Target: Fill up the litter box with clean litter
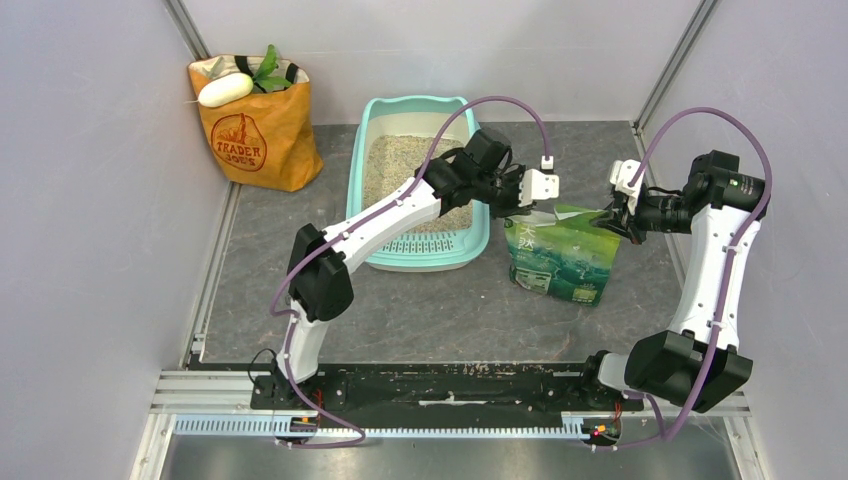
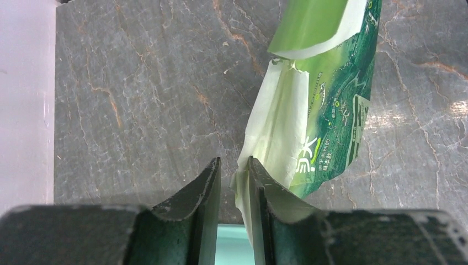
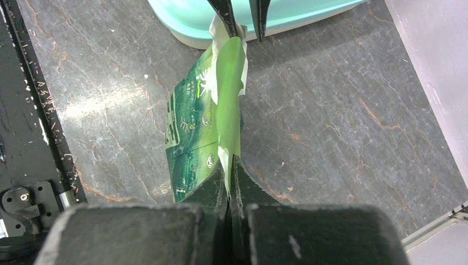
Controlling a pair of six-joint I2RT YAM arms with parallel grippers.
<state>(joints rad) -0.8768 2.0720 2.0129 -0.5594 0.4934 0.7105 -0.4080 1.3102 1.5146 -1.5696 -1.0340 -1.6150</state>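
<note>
My right claw (image 3: 230, 160) pinches the top edge of the glossy green bag (image 1: 560, 255). My left claw (image 2: 234, 160), slightly spread, straddles its pale crinkled lip. The slick film may slip or tear, spilling granules onto the stone-veined bench (image 1: 450, 310). The rounded teal litter box (image 1: 400, 262), holding sandy clean litter (image 1: 390, 160), sits at the bag's ten o'clock.

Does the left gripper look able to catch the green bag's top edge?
Probably yes. The left gripper has its jaws apart with the top edge of the green bag between them, nothing blocking, and the right gripper pinches the far edge.
</note>
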